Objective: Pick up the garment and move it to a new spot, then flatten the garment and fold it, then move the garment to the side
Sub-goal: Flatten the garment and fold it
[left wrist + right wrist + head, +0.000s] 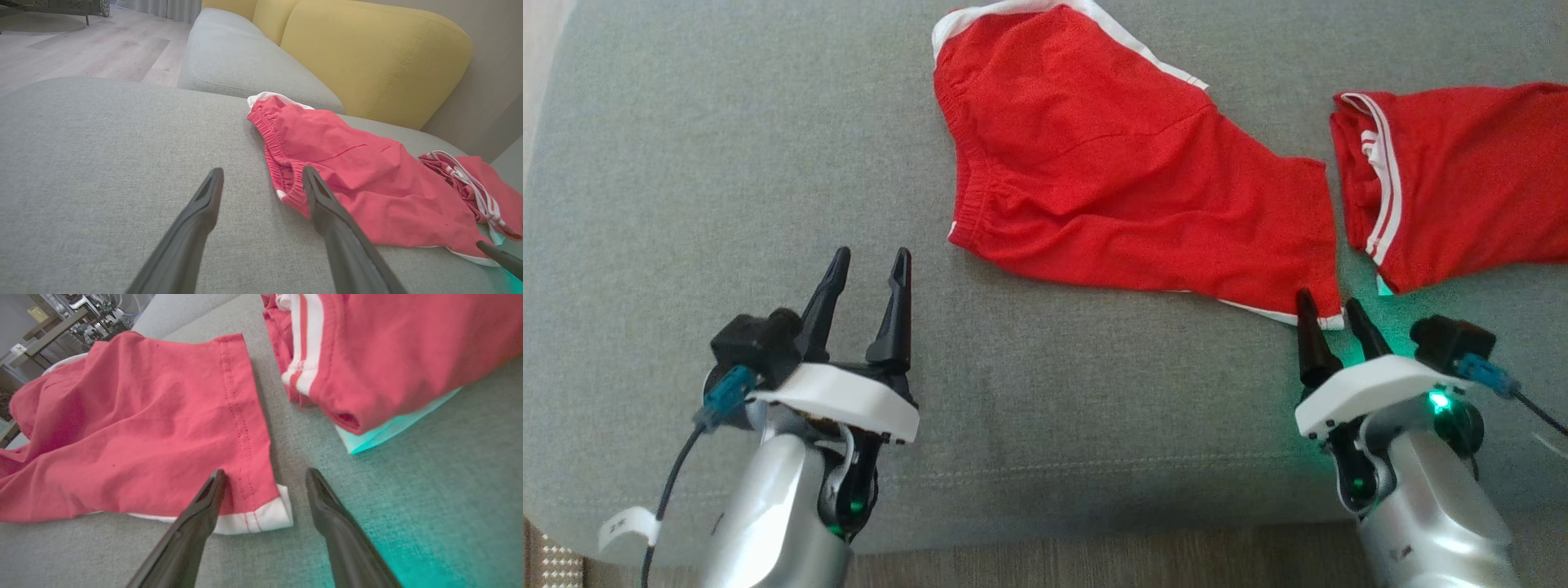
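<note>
Risk of a thin pinch and a stray catch

Found the sofa (727, 163) broad and soft, likely to give under a downward press, so that fingertips dig into the weave instead of sliding beneath cloth. Found the shorts (1094, 171) lying rumpled across its middle, not yet lifted, with the waistband (282, 163) toward the left and one leg hem toward the right. Judged that a lift by one corner alone could leave the rest dragging and bunching. Noted a second red garment (1462, 180) just beside that hem, apart from it but near enough to be swept along by a careless reach. Saw the left gripper (872, 255) spread wide and holding nothing, hovering over bare cushion short of the waistband. Reckoned it might miss the elastic edge altogether if closed from there. Saw the right gripper (1329, 300) likewise parted and empty, straddling the white-trimmed hem corner (261, 514), one finger over cloth and the other over bare cushion. Feared a pinch of the top layer only, or of trim that slips free on the lift.
</note>
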Tool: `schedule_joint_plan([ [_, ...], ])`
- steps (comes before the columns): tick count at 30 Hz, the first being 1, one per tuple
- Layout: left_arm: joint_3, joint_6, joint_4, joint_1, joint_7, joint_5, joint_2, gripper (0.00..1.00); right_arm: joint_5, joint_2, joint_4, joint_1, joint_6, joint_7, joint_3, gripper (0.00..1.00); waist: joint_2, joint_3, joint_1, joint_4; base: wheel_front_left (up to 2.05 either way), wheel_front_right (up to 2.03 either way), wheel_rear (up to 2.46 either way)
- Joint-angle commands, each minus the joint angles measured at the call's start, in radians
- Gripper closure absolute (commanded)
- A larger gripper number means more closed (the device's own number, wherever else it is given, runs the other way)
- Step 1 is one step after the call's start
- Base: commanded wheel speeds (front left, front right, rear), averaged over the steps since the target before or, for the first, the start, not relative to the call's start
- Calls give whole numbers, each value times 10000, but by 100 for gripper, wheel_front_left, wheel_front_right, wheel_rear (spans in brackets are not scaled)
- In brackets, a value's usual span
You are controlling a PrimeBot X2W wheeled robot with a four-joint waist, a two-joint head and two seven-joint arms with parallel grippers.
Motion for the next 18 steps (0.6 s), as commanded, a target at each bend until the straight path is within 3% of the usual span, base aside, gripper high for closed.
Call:
schedule_joint_plan([
  [1, 243, -74, -266, -405, -53, 104, 78, 0, -138, 20, 20, -286, -4, -48, 355, 0, 0, 58, 0, 22, 0, 0, 0],
  [8, 243, -115, -145, -630, -53, 172, 78, 0, -284, 20, 919, -605, -4, -39, 814, 1, 0, 196, 0, 29, 0, 0, 0],
  [9, 242, -120, -94, -671, -53, 202, 78, 0, -252, 20, 998, -646, -4, -11, 919, 73, 0, 211, 0, 19, 0, 0, 0],
  [10, 237, -128, -36, -718, -53, 230, 78, 0, -227, 20, 1051, -685, -4, -12, 1002, 100, 0, 228, 0, 3, 0, 0, 0],
  [18, -373, -557, 1164, -1496, -53, 774, 86, 0, -723, 20, 845, -1065, -4, -107, 804, 100, 0, 482, 0, -330, 0, 0, 0],
])
